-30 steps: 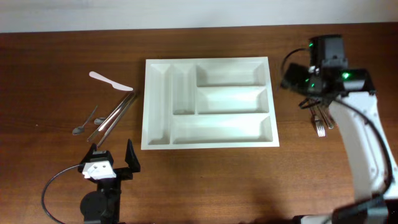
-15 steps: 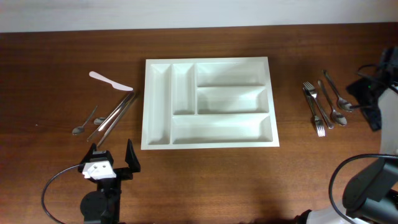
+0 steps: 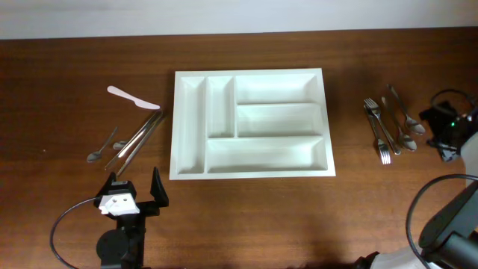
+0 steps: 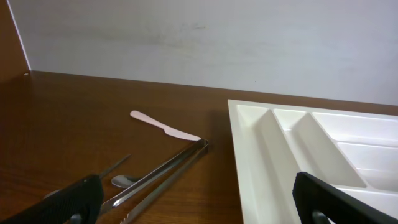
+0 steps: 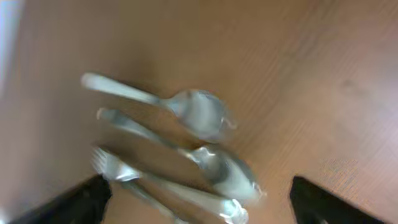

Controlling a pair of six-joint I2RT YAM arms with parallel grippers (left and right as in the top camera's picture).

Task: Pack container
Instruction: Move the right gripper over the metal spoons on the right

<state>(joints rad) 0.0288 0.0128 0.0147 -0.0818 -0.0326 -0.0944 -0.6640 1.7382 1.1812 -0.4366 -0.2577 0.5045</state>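
Left gripper [image 3: 135, 181] is parked near-left, jaws apart, nothing held. Container [image 3: 174, 127] is set mid-table, compartments empty. Forks and spoons [image 3: 388, 131] are laid right of it, long axes far-to-near. Right gripper [image 3: 439, 134] is poised just beside them, jaws seemingly apart (wrist view blurred).

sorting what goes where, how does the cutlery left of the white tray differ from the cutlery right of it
The left cutlery mixes a pale knife, long tongs and a small spoon; the right cutlery is only metal forks and spoons. The left cutlery lies slanted and spread out; the right cutlery lies close together, nearly parallel. Both lie on the table, outside the tray.
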